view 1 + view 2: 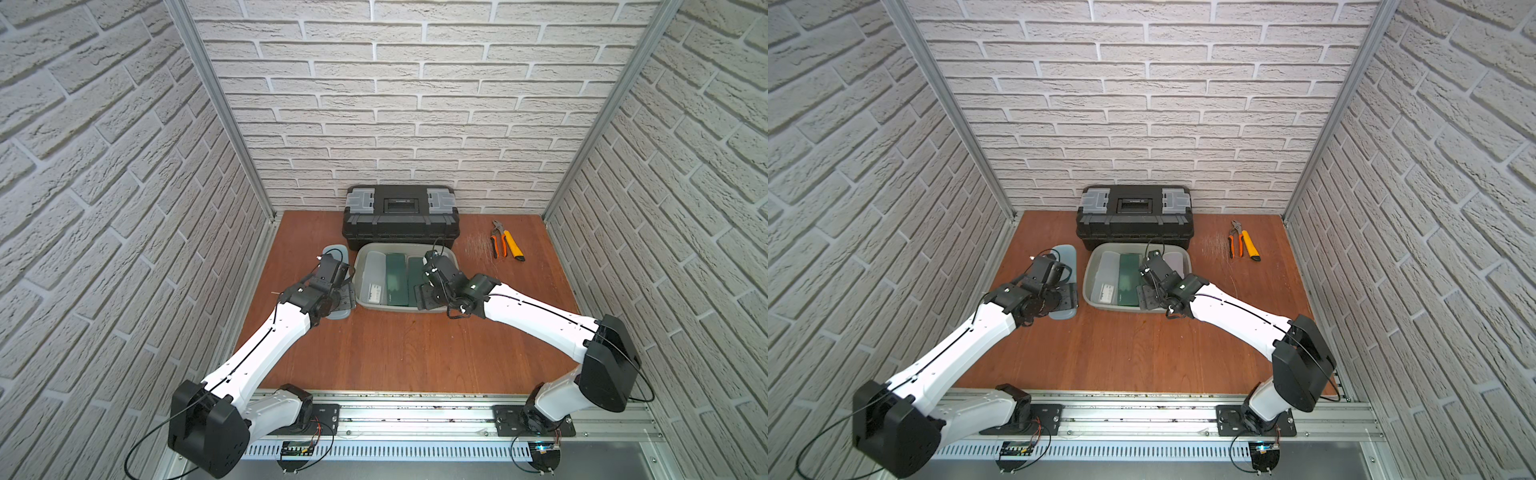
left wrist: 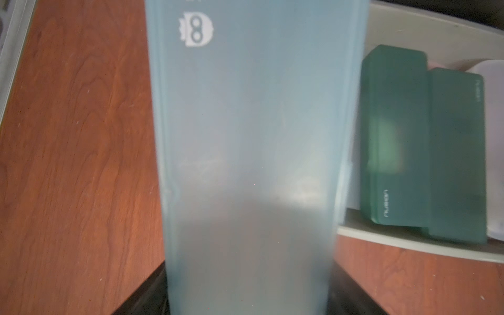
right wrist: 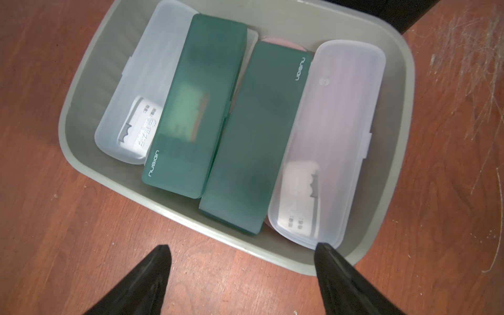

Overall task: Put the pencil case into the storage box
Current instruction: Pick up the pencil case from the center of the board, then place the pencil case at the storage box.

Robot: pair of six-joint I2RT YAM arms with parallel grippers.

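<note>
Where the pencil case (image 2: 251, 136) is: clamped in my left gripper (image 2: 248, 298), outside the storage box (image 3: 398, 103) and not yet in it.
Pencil case: pale blue and frosted, long, with a small white owl-like mark near its far end. It runs alongside the storage box's left wall, just beside the rim.
Lifted or resting: lifted, clear of the worktop.
Left gripper: closed on the near end of the pencil case, with one black finger on each long side.
Right gripper (image 3: 242, 245): jaws apart with nothing between them, hanging over the near rim of the storage box.
Storage box: grey-green and lidless, standing on the worktop (image 1: 415, 353) directly in front of the toolbox (image 1: 401, 220).
Inside it, from my left to my right: a clear case (image 3: 152, 76), a green case (image 3: 196, 109), a second green case (image 3: 259, 136) and a second clear case (image 3: 341, 122), all lengthwise and side by side.
Overlap: the green case lies partly over the edge of the clear case.
Beneath: something pink shows under the second green case and the second clear case; what it is I cannot tell.
Far right of worktop: pliers (image 1: 496, 243) with orange grips and a yellow knife (image 1: 514, 248), side by side, well apart from the storage box.
</note>
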